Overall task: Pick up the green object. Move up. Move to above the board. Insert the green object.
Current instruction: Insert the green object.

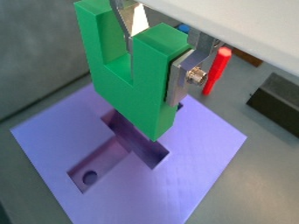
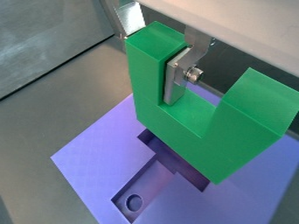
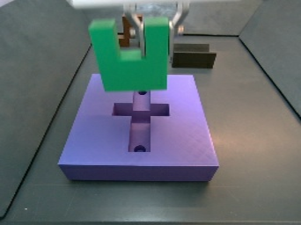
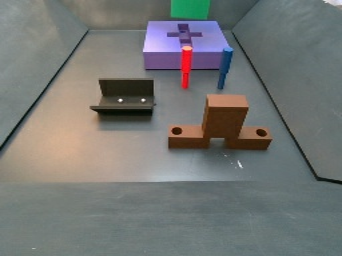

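Observation:
My gripper [image 1: 152, 59] is shut on the green object [image 1: 126, 83], a bright green stepped piece with a notch. One silver finger [image 1: 183, 77] presses an outer face of one upright arm, and the other finger sits inside the notch. Both wrist views show this grip [image 2: 155, 52]. The green object [image 3: 132, 54] hangs upright just above the board [image 3: 177, 119], a purple slab, over its cross-shaped recess [image 3: 141, 110]. A round hole [image 2: 133, 202] shows in the recess. In a side view the green object [image 4: 191, 8] is at the far end above the board [image 4: 167, 52].
A red peg [image 4: 186, 68] and a blue peg [image 4: 225, 65] stand at the board's near edge. The dark fixture [image 4: 123, 97] and a brown block [image 4: 225, 122] stand on the floor closer in. A dark olive block [image 3: 194, 58] lies behind the board.

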Robot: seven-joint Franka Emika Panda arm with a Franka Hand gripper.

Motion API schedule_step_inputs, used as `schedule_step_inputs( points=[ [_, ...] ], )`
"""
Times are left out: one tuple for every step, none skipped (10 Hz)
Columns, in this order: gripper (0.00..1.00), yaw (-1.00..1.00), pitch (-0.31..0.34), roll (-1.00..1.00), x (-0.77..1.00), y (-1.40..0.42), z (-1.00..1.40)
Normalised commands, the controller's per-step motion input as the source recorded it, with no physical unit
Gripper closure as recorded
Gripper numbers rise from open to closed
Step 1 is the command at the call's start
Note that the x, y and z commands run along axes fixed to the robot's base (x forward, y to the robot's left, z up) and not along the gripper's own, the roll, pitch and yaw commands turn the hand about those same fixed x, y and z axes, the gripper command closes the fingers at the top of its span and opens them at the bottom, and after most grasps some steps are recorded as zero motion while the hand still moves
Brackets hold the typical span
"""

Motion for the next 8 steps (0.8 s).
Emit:
schedule_step_inputs(
  points=[
    [1.0,0.03,-0.147,0.23,0.28,-0.11,-0.49],
    [1.0,0.05,-0.127,0.23,0.26,-0.08,-0.46],
    [1.0,0.01,-0.06,0.21,0.38,-0.11,-0.38],
    [1.0,-0.01,-0.016,0.16,0.1,-0.07,-0.33],
    [1.0,0.0,-0.003,0.11,0.0,0.0,-0.28],
    [1.0,0.0,0.0,0.03,0.0,0.0,-0.22],
    [1.0,0.0,0.0,0.0,0.0,0.0,-0.18],
    [1.0,0.0,-0.003,0.01,-0.09,0.0,-0.17]
  ],
)
